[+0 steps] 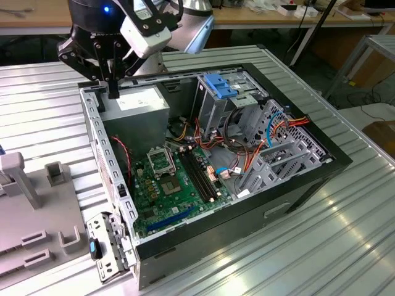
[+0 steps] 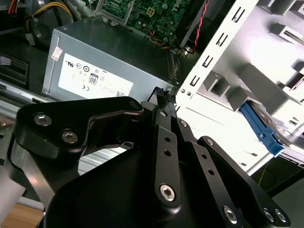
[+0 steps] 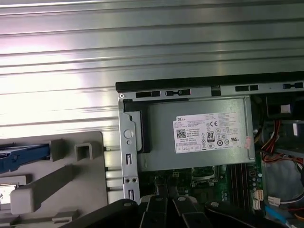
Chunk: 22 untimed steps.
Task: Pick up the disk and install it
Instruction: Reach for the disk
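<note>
One gripper [image 1: 113, 92] by power supply [image 1: 139, 111], disk [image 3: 23, 151] well apart

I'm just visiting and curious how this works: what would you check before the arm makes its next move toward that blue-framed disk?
1. Tool empty: ok, shut on nothing.
2. Disk reachable: ok, resting on the grey fixture beside the computer case.
3. Tool above disk: not ok, it hangs over the power supply.
4. Computer case open: ok.
5. Slot in drive cage free: cannot tell.
</note>
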Available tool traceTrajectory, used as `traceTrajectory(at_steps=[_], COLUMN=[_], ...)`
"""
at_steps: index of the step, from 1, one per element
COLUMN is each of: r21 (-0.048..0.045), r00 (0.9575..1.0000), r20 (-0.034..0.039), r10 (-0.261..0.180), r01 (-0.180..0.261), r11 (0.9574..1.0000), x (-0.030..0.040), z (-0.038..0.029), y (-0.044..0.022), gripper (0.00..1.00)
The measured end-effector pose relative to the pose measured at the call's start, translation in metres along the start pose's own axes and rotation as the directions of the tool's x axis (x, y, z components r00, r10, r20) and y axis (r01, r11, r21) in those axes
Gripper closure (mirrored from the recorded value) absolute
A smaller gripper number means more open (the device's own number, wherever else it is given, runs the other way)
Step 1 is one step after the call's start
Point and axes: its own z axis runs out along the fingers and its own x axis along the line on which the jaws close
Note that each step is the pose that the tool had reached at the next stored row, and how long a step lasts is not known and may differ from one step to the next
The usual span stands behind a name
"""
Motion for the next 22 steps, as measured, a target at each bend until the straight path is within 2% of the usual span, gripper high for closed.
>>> traceTrajectory(at_steps=[3,9,12,14,17,22], r21=[0.0,0.0,0.0,-0.0001,0.0,0.0], r00=[1.0,1.0,1.0,1.0,1.0,1.0], r20=[0.0,0.0,0.0001,0.0,-0.0002,-0.0005], r10=[0.0,0.0,0.0,0.0,0.0,0.0], r01=[0.0,0.0,0.0,0.0,0.0,0.0], r11=[1.0,1.0,1.0,1.0,1.0,1.0], x=[0.0064,0.0272,0.0343,0.0416,0.0472,0.0617], z=[-0.0001,-0.0006,-0.0008,-0.0009,-0.0011,-0.0014], y=[-0.0005,-0.0021,-0.0026,-0.0031,-0.0036,-0.0047], gripper=[0.89,0.89,0.89,0.89,0.89,0.89])
